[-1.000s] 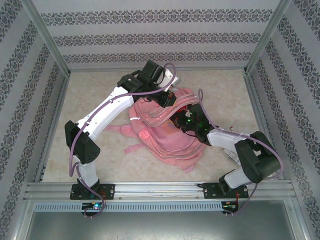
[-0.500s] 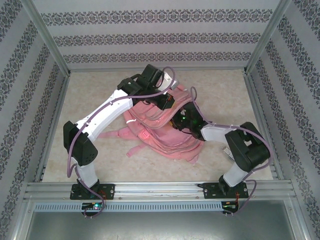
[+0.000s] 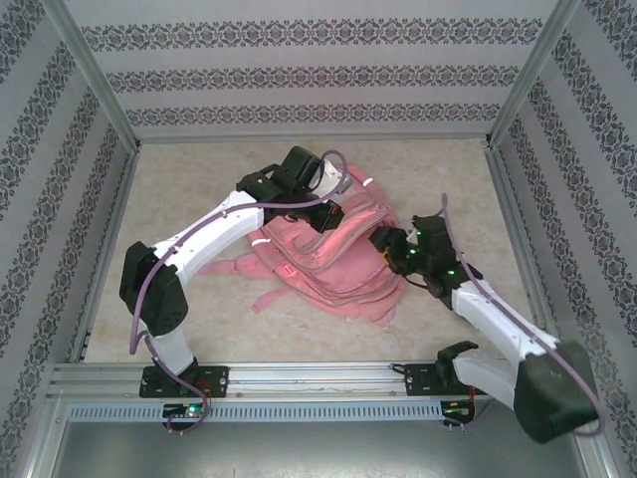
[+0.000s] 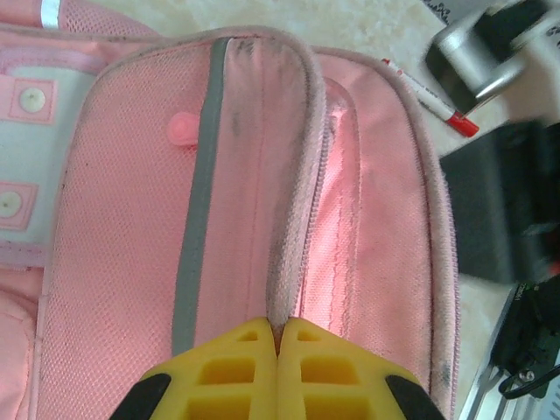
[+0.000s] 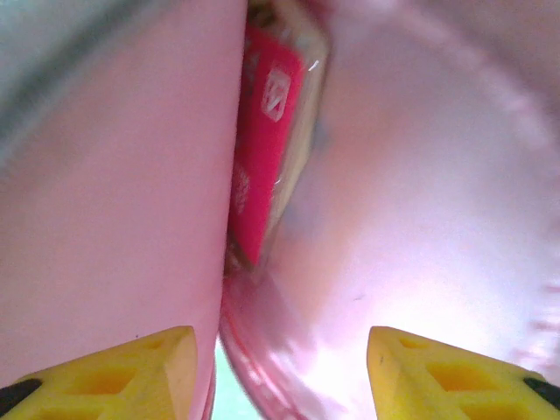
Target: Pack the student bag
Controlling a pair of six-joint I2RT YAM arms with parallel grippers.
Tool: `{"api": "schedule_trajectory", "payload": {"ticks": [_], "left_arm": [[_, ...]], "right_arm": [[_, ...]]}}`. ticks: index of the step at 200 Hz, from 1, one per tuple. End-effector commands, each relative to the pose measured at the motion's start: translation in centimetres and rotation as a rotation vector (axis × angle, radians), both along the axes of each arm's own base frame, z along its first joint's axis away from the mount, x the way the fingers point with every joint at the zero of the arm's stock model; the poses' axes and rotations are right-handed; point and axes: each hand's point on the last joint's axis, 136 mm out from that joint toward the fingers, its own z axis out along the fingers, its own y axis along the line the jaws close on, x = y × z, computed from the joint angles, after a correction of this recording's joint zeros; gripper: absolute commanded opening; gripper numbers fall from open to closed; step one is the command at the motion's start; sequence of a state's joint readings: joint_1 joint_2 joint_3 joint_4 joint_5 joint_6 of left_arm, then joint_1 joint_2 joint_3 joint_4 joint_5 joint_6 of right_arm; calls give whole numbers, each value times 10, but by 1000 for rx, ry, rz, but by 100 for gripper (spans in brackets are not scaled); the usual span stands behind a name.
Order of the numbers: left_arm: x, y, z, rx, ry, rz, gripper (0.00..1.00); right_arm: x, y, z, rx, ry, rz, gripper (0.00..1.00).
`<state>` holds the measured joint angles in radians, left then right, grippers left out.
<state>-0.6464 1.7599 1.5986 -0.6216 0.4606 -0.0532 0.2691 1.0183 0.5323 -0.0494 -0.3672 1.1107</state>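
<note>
From above, the left arm (image 3: 224, 224) hides the bag's (image 3: 338, 274) far left corner. The right wrist view is out of focus: a red packet (image 5: 262, 149) sits half hidden between pink folds, its print unreadable. In the left wrist view a blurred black and silver shape (image 4: 494, 201) is cut off at the right edge.

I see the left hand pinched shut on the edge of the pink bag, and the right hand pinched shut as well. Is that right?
Not quite. The left hand is pinched shut on the edge of the pink bag, but the right hand is open: the right wrist view shows its yellow fingers standing well apart.
</note>
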Motion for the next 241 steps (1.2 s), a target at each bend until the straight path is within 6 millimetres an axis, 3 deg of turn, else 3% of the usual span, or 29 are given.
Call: {"api": "schedule_trajectory", "payload": {"ticks": [1, 37, 55, 75, 85, 107, 135, 153, 176, 181, 190, 213, 241], "left_arm": [[8, 12, -21, 41, -34, 37, 0], [0, 6, -55, 1, 28, 25, 0], [-12, 4, -70, -12, 71, -3, 27], [-28, 5, -73, -41, 131, -23, 39], [-32, 10, -67, -47, 138, 4, 42], [-27, 48, -55, 57, 72, 169, 48], [-3, 126, -52, 174, 46, 486, 81], [14, 163, -66, 162, 134, 614, 83], [36, 179, -81, 170, 139, 631, 83], [42, 180, -84, 179, 118, 627, 83], [56, 182, -89, 196, 73, 633, 82], [83, 168, -106, 166, 33, 599, 77], [72, 170, -147, 265, 132, 548, 69]], "right_arm": [[-34, -39, -38, -161, 151, 23, 54], [-45, -89, -28, -478, 211, 23, 59], [-46, -117, -17, -647, 247, -14, 68], [-48, -131, -5, -770, 242, 28, 76], [-48, -118, -1, -750, 192, 128, 74], [-61, -52, 11, -493, 79, 429, 66], [-73, -10, 12, -307, 163, 464, 61], [-73, 27, 13, -272, 130, 518, 59], [-69, 69, 10, -285, 104, 595, 57], [-67, 73, 7, -289, 114, 595, 56], [-61, 77, -3, -305, 129, 576, 45], [-42, 74, -31, -387, 131, 514, 37], [-23, 58, -59, -497, 152, 497, 29]]}}
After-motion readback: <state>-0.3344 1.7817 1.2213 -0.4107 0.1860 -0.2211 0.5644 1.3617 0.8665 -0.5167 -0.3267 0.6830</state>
